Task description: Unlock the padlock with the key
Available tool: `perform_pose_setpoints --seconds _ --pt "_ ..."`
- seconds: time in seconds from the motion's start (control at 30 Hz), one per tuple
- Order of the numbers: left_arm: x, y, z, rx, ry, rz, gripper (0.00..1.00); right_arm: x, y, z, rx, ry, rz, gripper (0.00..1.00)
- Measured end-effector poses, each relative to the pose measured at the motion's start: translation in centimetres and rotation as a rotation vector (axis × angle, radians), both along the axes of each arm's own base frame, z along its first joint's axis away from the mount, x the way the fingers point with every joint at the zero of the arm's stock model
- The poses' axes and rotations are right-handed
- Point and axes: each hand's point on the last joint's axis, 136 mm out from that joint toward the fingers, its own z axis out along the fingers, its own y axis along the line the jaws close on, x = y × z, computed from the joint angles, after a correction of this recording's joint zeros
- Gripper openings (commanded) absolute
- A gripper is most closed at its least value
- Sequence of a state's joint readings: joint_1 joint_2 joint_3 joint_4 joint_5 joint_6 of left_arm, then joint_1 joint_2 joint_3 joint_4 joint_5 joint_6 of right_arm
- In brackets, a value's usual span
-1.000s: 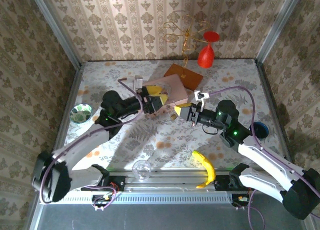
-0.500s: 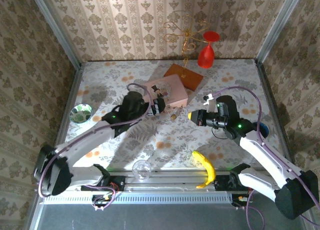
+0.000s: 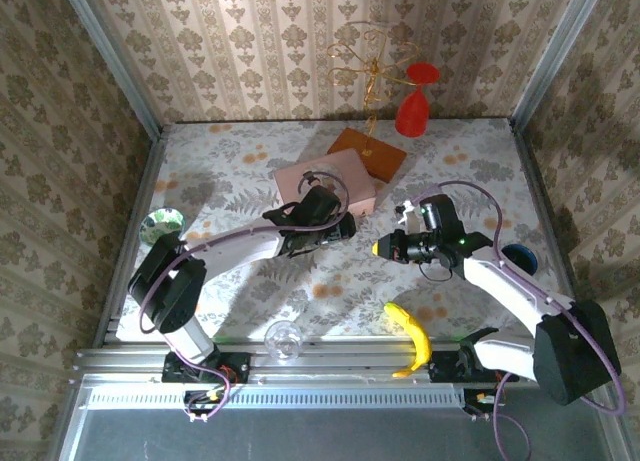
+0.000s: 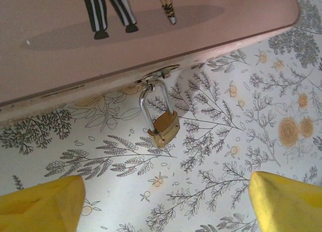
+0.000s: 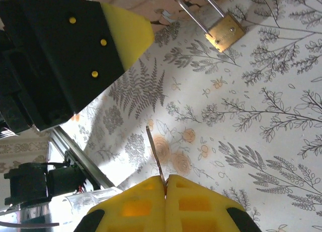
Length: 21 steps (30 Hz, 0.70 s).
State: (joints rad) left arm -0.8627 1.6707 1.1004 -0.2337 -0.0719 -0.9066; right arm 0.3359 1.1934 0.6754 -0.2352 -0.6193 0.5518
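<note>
1. While the small brass padlock [image 4: 165,131] lies on the flowered bench [image 3: 210,171], its pale shackle [image 4: 149,102] is hooked through the latch on the front edge of the pink box [image 4: 151,35].
2. Both legs of the shackle run into the brass body, which rests tilted on the bench just beside the box.
3. Left hand [image 4: 163,207] hovers short of the padlock, its two yellow fingertips [image 4: 40,204] spread wide apart with nothing between them. The padlock sits ahead of the gap, untouched.
4. Right hand [image 5: 165,184] has its yellow fingers pressed together on the key [image 5: 155,149]. The thin blade sticks out from between the tips, with open bench between it and the padlock.
5. Seen from the right wrist, one black, yellow-tipped finger of the left hand stands to the left of the padlock.
6. From above, the left arm reaches across the bench to the near edge of the box, and the right hand faces it from the right.
7. Elsewhere on the bench, a banana [image 3: 410,338] and a clear glass [image 3: 283,338] lie at the near edge, and a small shiny bowl [image 3: 160,224] sits at the left.
8. A brown board [image 3: 367,153] lies behind the box, and a red goblet [image 3: 412,106] stands beside a gold wire stand [image 3: 368,66] at the back.
</note>
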Motion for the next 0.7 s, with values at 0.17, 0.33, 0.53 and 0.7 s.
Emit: perform_pose_setpoints --seconds 0.17,0.33,0.53,0.7 --pt "0.5 -0.3 -2.0 0.04 0.041 0.03 0.74 0.3 -0.5 -1.2 -0.002 0.023 -0.007 0.0" --pt "1.3 -1.0 -3.2 0.094 0.051 0.059 0.7 0.9 -1.2 -3.5 0.005 0.089 -0.019 0.0" --pt "2.1 -2.2 -3.8 0.142 0.034 0.096 0.72 1.4 -0.9 -6.1 0.034 0.172 -0.004 0.0" --pt "2.5 -2.5 -5.4 0.213 0.039 0.146 0.74 1.6 -0.7 -6.6 0.04 0.177 0.0 0.0"
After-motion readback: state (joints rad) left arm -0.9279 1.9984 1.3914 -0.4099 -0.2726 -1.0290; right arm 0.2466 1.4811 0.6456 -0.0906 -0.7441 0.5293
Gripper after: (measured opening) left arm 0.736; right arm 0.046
